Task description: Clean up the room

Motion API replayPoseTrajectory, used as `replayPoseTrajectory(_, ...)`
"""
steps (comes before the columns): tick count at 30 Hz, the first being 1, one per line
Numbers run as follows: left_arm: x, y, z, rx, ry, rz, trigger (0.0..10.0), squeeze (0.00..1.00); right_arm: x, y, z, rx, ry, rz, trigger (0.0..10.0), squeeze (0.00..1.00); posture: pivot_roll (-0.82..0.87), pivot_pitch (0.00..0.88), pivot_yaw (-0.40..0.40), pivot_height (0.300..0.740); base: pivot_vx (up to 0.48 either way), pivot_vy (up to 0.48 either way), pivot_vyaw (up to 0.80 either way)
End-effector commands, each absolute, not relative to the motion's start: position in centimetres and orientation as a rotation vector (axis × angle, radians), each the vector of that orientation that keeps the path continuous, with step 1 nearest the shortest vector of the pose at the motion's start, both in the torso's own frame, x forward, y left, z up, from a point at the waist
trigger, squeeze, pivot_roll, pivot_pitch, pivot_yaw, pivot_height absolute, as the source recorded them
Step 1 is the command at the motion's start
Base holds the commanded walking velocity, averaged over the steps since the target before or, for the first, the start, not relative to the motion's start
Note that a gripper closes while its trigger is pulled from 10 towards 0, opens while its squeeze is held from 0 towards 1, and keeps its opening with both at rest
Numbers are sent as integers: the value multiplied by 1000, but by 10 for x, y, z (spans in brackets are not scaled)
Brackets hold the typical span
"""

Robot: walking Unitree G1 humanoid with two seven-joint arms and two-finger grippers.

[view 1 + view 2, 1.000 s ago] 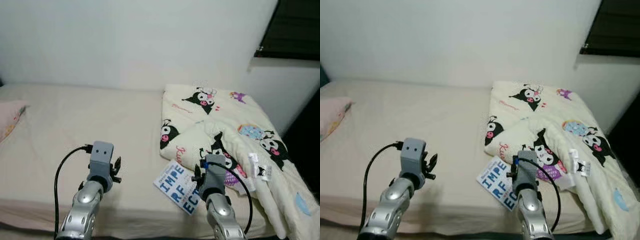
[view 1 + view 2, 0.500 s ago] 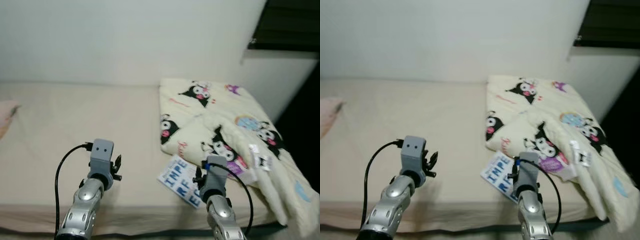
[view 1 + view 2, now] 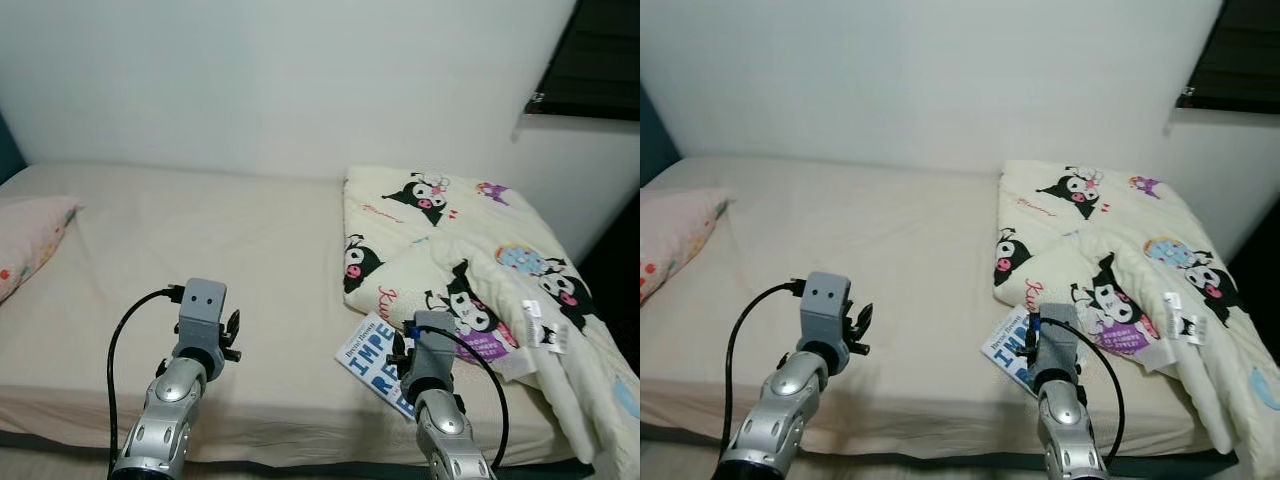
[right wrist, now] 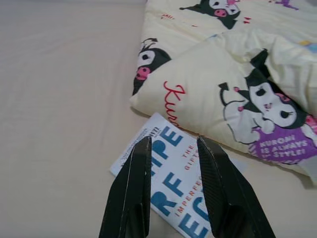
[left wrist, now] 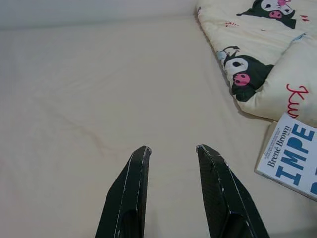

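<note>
Head views, bed: the bed point(image 3: 200, 240) carries a cream sheet, with a pink pillow point(image 3: 30, 245) at the robot's far left and a cartoon-print blanket point(image 3: 470, 260) bunched on the right half.
Head views, book: a white book with blue lettering point(image 3: 372, 362) lies flat near the bed's front edge, one corner resting over the blanket's edge; it looks like the stray item to tidy.
Head views, arms: both arms are raised over the front edge of the mattress, probably poised for a reach; the right gripper point(image 3: 1050, 335) sits just over the book, the left gripper point(image 3: 855, 330) is over bare sheet, well apart from the book.
Left wrist view, jaws: the left gripper point(image 5: 171, 163) has its jaws apart with a clear gap, holding nothing and touching nothing; sheet lies beyond them, and the book point(image 5: 292, 153) and blanket point(image 5: 257, 54) are off to one side.
Right wrist view, jaws: the right gripper point(image 4: 171, 158) has jaws parted and empty, aimed straight at the book point(image 4: 168, 183), which lies between and beyond the fingers; contact cannot be told.
Right wrist view, blanket: the book's far corner overlaps the blanket's edge, so the book would likely lift freely.
</note>
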State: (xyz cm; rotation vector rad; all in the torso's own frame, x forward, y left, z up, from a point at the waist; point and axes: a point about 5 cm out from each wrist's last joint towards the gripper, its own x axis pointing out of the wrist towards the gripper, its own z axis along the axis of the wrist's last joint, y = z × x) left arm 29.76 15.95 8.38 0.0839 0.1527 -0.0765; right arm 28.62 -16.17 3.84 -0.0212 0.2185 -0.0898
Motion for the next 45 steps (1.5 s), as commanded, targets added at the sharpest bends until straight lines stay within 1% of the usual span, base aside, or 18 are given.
replayPoseTrajectory(1, 296, 159, 83, 80, 154, -72, 10000, 0, 288, -164, 39, -17, 220, -103, 10000, 0, 89, 14, -51, 740, 0, 0, 0)
replayPoseTrajectory(7, 296, 158, 83, 73, 147, -70, 10000, 0, 289, -165, 40, -8, 222, -110, 10000, 0, 84, 13, -51, 730, 0, 0, 0)
replayPoseTrajectory(13, 296, 157, 83, 69, 147, -70, 10000, 0, 290, -168, 41, -5, 217, -115, 10000, 0, 80, 16, -50, 710, 0, 0, 0)
replayPoseTrajectory(18, 296, 155, 83, 65, 151, -72, 10000, 0, 291, -169, 42, -4, 215, -114, 10000, 0, 79, 18, -50, 685, 0, 0, 0)
replayPoseTrajectory(24, 296, 154, 83, 64, 152, -74, 10000, 0, 291, -170, 42, -3, 215, -112, 10000, 0, 79, 18, -49, 670, 0, 0, 0)
replayPoseTrajectory(29, 295, 154, 82, 63, 152, -73, 10000, 0, 292, -170, 43, -2, 215, -112, 10000, 0, 76, 8, -53, 645, 0, 0, 0)
replayPoseTrajectory(45, 296, 151, 83, 62, 147, -86, 10000, 0, 290, -170, 41, 1, 217, -118, 10000, 0, 75, 0, -49, 591, 0, 0, 0)
